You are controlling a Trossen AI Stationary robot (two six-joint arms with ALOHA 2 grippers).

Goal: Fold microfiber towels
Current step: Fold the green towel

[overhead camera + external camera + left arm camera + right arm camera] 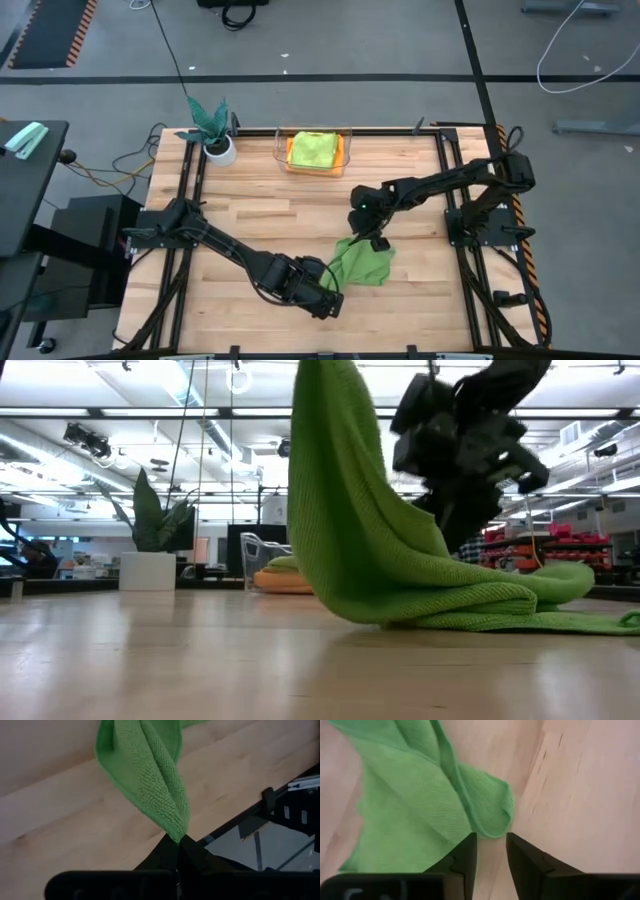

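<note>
Left claw – pinched green towel corner

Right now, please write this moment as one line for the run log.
left gripper: shut on green towel corner, lifted | right gripper: open, just off towel edge | towel: partly on table | other towels in clear bin
</note>
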